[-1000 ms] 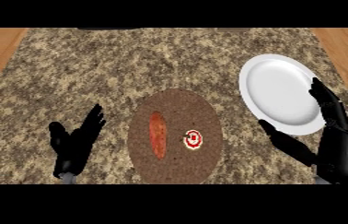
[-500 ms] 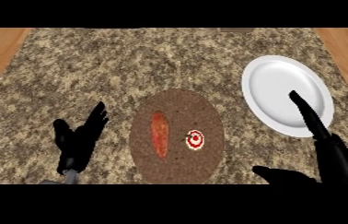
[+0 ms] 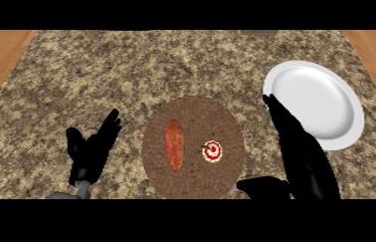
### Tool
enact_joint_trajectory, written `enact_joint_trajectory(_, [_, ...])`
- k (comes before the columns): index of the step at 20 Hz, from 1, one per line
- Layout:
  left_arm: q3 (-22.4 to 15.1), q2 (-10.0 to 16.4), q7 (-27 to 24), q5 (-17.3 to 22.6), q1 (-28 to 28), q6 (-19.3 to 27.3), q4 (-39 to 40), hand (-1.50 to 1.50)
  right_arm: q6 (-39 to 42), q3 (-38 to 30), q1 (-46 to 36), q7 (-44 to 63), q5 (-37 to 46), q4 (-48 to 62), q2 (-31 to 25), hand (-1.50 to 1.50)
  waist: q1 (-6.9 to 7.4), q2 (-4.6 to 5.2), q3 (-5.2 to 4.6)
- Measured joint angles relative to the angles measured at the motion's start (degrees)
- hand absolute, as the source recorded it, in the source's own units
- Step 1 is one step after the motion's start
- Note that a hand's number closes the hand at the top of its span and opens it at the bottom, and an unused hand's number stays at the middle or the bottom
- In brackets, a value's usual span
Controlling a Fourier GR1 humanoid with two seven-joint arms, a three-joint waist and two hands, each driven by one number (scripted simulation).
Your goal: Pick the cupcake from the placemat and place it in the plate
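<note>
Cupcake (image 3: pixel 212 151) sits right of centre on the mat (image 3: pixel 192 116), near the worktop's (image 3: pixel 110 71) front edge, beside a red food strip (image 3: pixel 174 152). The right hand (image 3: pixel 300 149), fingers straight, lies between mat and plate (image 3: pixel 320 94). The left hand (image 3: pixel 89 156) rests open, front left.

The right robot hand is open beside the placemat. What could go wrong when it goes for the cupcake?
1. The cupcake is small and sits close to the long red item on the same placemat; the open right robot hand might push one into the other.
2. That hand shows right next to the left rim of the plate, so a sideways move might nudge the plate.
</note>
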Motion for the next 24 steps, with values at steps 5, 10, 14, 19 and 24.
enact_joint_trajectory(5, [2.5, 0.7, 1.0, 0.6, -0.4, -2.2, 0.4, 0.0, 2.4, 2.7, -2.4, 3.4, 4.9, 4.1, 5.2, -1.5, -0.27, 0.01, 0.01])
enact_joint_trajectory(10, [3.6, 0.0, 0.5, -0.3, -0.6, -3.2, 1.2, 0.0, 4.2, 3.6, -3.6, 4.3, 6.0, 8.3, 10.5, -1.5, -0.37, 0.02, 0.02])
enact_joint_trajectory(14, [4.0, -1.4, 0.4, -1.7, -0.3, -2.9, 1.2, 0.0, 3.8, 5.9, -1.7, 3.9, 8.7, 11.2, 14.5, -1.5, -0.44, -0.01, 0.07])
enact_joint_trajectory(19, [5.1, -1.7, 1.6, -2.5, 0.2, -3.8, 0.0, 0.0, 2.2, 6.1, -2.1, 2.6, 11.0, 16.7, 17.4, -1.5, -0.45, 0.06, 0.0])
enact_joint_trajectory(24, [5.4, -2.4, 1.3, -3.5, 1.8, -4.5, -1.2, 0.0, 2.8, 6.6, -3.1, 3.9, 14.0, 19.7, 18.5, -1.5, -0.41, 0.03, -0.01])
